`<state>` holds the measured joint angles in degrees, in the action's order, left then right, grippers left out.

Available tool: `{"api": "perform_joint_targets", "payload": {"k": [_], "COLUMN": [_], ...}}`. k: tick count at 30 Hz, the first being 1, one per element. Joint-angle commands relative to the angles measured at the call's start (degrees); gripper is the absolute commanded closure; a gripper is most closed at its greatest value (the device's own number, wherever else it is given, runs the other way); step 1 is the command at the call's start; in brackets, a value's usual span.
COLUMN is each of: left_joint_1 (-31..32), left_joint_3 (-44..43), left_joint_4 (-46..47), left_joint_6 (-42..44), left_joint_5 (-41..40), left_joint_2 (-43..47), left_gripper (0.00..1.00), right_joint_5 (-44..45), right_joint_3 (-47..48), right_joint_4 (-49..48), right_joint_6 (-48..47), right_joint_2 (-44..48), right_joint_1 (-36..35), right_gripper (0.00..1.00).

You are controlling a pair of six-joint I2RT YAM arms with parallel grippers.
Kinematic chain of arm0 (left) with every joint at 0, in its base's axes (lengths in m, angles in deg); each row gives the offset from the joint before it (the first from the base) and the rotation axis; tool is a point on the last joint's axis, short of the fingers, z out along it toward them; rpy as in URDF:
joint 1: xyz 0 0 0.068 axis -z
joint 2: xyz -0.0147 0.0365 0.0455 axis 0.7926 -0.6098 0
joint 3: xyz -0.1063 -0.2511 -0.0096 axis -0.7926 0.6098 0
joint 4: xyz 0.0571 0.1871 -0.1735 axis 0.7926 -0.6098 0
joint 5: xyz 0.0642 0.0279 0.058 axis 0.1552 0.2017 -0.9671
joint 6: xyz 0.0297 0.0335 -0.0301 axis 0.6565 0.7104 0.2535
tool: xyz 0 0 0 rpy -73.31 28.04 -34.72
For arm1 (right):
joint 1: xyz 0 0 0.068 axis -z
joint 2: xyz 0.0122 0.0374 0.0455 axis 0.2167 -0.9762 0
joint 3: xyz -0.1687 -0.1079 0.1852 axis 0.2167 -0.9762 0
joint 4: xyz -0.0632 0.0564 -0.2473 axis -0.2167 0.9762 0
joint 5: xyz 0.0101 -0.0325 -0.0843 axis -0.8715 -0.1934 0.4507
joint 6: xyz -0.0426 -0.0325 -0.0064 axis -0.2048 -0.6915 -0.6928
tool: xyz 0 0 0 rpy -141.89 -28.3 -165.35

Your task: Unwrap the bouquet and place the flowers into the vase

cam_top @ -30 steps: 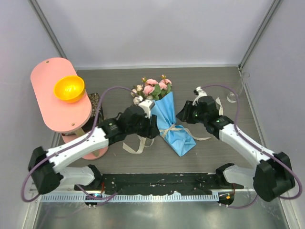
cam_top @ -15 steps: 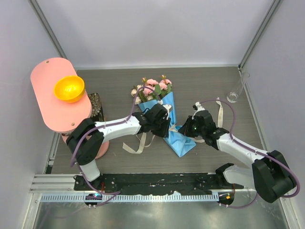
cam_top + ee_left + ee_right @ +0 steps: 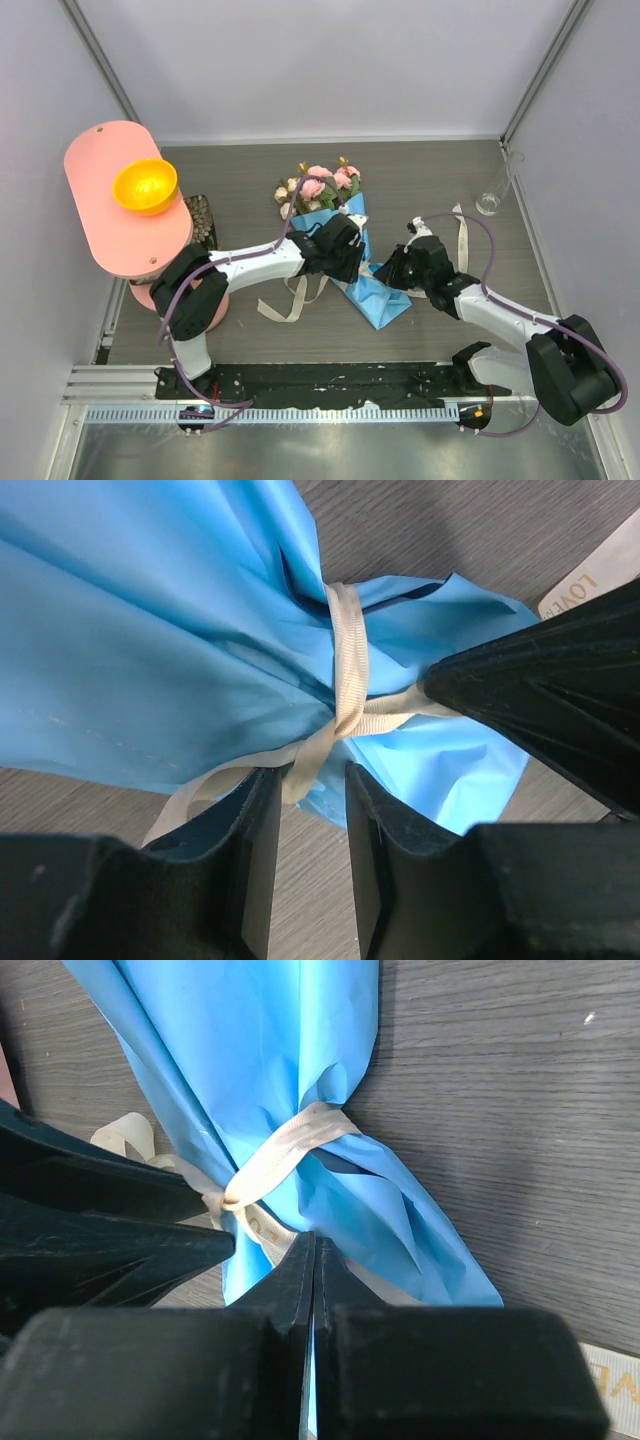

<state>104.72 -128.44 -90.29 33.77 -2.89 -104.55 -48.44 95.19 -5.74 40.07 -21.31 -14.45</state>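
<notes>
The bouquet lies on the table, pink and cream flowers (image 3: 322, 184) at the far end of its blue paper cone (image 3: 372, 288). A cream ribbon (image 3: 349, 660) is knotted round the cone's waist. My left gripper (image 3: 351, 262) is at the knot from the left. Its jaws stand a little apart, and a ribbon tail lies against the left fingertip (image 3: 262, 782). My right gripper (image 3: 391, 272) comes in from the right, shut on a ribbon strand (image 3: 262, 1228) just below the knot. The clear vase (image 3: 492, 192) stands at the far right, apart from both grippers.
An orange bowl (image 3: 145, 186) rests on a pink board (image 3: 110, 225) at the left, with a dark patterned cup (image 3: 200, 222) beside it. Loose ribbon tails (image 3: 461, 228) trail on the table (image 3: 283, 306) and near the right arm. Enclosure walls stand on three sides.
Both arms have closed in on the bouquet's tie from either side. The right gripper has shut at the ribbon, and the left jaws have narrowed.
</notes>
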Motion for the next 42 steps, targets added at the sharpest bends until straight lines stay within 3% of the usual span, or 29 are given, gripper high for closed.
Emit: {"api": "perform_joint_targets", "payload": {"k": [1, 2, 5, 6, 9, 15, 23, 30, 35, 40, 42], "left_joint_1": [1.0, 1.1, 1.1, 1.1, 1.1, 1.1, 1.1, 1.2, 1.2, 1.1, 1.2], "left_joint_3": [-2.6, -2.9, -4.6, -4.8, -2.6, 5.0, 5.5, 7.4, 10.3, 12.9, 12.9], "left_joint_4": [0.7, 0.1, -2.2, -2.4, 0.6, 11.1, 11.5, 11.7, 12.3, 14.0, 13.6], "left_joint_6": [1.7, 1.9, 2.8, 3.4, 2.5, -1.3, -3.4, -3.8, -4.8, -6.2, -6.3], "left_joint_5": [-1.7, -3.1, -5.4, -5.7, -5.1, -0.7, 1.1, 2.2, 1.7, 2.5, 2.5], "left_joint_2": [-2.0, -2.2, -2.8, -2.2, 1.1, 5.2, 5.9, 7.8, 9.9, 11.1, 11.0], "left_gripper": [0.66, 0.66, 0.82, 0.91, 1.0, 1.0, 1.0, 1.0, 1.0, 1.0, 1.0], "right_joint_5": [0.8, 0.6, -0.8, -1.5, -3.4, -4.6, -5.4, -3.9, -2.5, -2.0, -2.7], "right_joint_3": [-1.0, -1.1, -0.1, 1.2, 3.0, 0.8, -2.3, -5.6, -5.1, -5.0, -4.4], "right_joint_4": [-2.4, -2.5, -1.9, -1.5, -0.6, -9.0, -20.0, -29.3, -29.3, -30.2, -30.5], "right_joint_6": [0.6, 0.7, 0.4, 0.1, 1.1, 10.7, 19.6, 24.0, 24.2, 24.6, 24.5], "right_joint_2": [3.0, 3.4, 3.4, 3.2, 2.8, 2.0, -5.5, -9.8, -9.4, -10.2, -11.1], "right_joint_1": [-0.4, -0.3, -0.4, -0.3, -0.4, -0.4, -0.4, -0.3, 0.3, 2.3, 3.2], "right_gripper": [0.99, 0.99, 0.98, 0.96, 0.91, 0.74, 0.7, 0.69, 0.69, 0.75, 0.82]}}
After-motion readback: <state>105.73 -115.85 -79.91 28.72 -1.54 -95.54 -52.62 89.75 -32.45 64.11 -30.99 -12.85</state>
